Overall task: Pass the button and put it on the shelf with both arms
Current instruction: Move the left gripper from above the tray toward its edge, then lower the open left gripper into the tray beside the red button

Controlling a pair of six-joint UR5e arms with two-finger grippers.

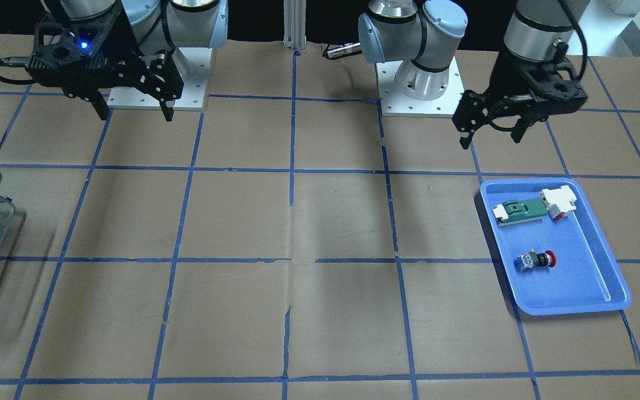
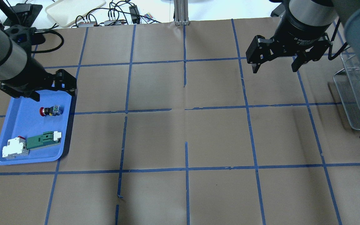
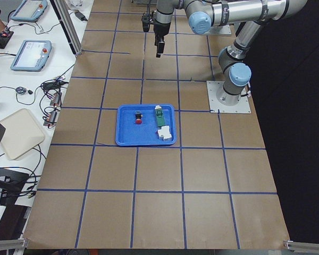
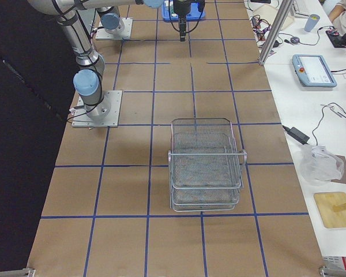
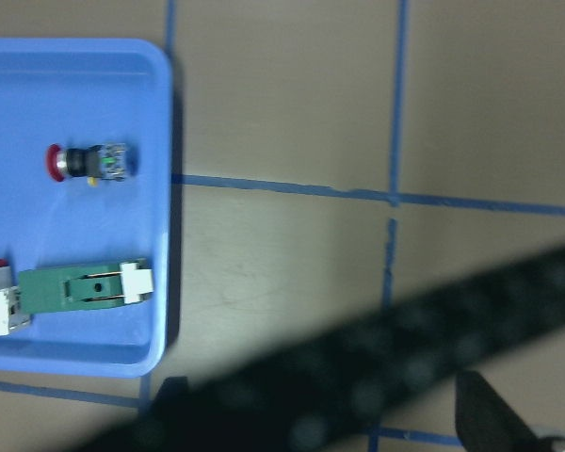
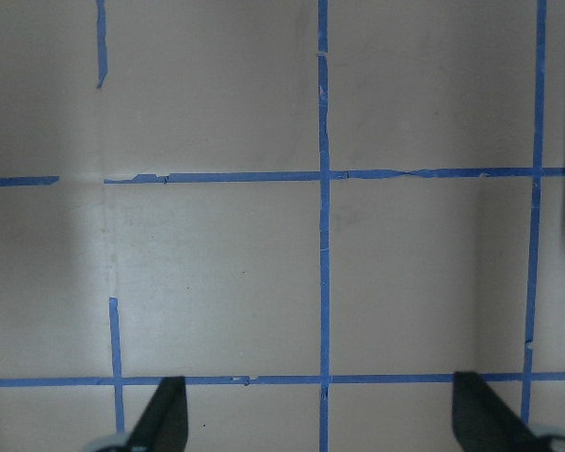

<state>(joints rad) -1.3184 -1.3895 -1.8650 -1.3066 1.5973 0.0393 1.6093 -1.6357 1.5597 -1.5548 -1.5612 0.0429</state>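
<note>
Button [image 1: 535,260] on its side in the blue tray [image 1: 592,278]. Left pincer [image 1: 491,139] aloft near the tray, fingers apart — right pincer [image 1: 136,115] likewise apart over the tabletop [image 1: 320,222], shelf [image 4: 206,167] at the tabletop's right end

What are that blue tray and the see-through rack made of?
The blue tray looks like smooth plastic: even colour, a glossy streak along its wall. The rack seems bare silvery metal: fine wire mesh on thin rods.
</note>
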